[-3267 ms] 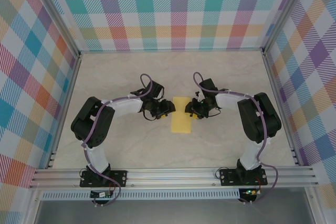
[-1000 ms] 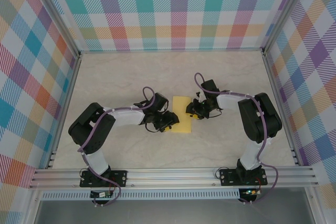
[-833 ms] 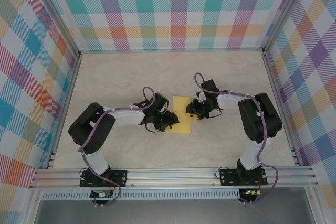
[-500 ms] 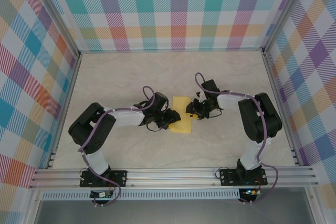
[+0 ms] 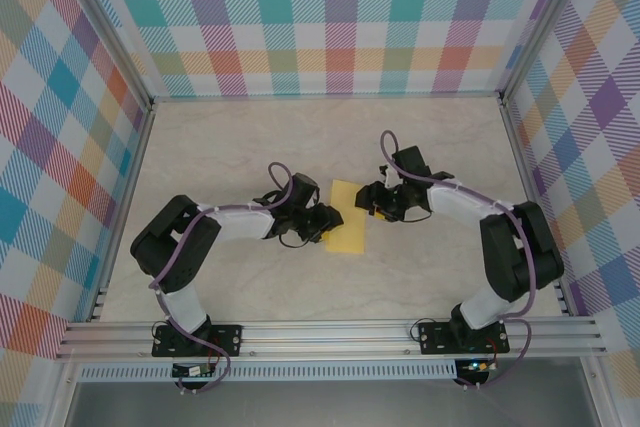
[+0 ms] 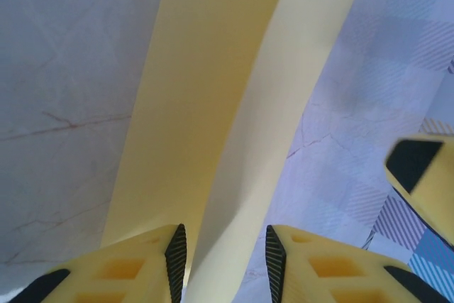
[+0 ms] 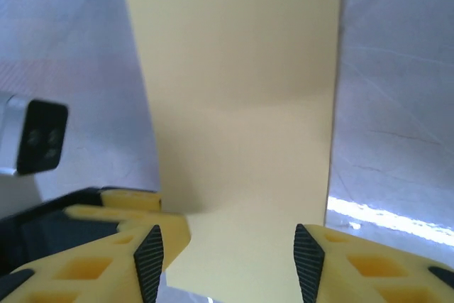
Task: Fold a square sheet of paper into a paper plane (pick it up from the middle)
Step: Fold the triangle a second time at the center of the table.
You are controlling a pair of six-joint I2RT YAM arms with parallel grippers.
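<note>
The yellow sheet of paper (image 5: 349, 233) lies on the table as a narrow folded rectangle between both arms. My left gripper (image 5: 327, 219) sits at its left edge. In the left wrist view the paper (image 6: 206, 104) has a flat layer and a paler raised flap that runs between the fingers of the left gripper (image 6: 225, 259). The jaws stand apart around that flap. My right gripper (image 5: 377, 204) hovers at the paper's upper right edge. In the right wrist view the right gripper (image 7: 227, 260) is wide open over the paper (image 7: 234, 97), gripping nothing.
The marble-patterned tabletop (image 5: 250, 147) is walled by checked panels (image 5: 330, 17) on three sides. The two grippers are close together: the right one's yellow fingertip (image 6: 425, 175) shows in the left wrist view, and a left fingertip (image 7: 124, 200) shows in the right wrist view.
The right gripper has opened and let go of the paper, and its arm has swung to the right. The left gripper has slid onto the paper's left edge and narrowed.
</note>
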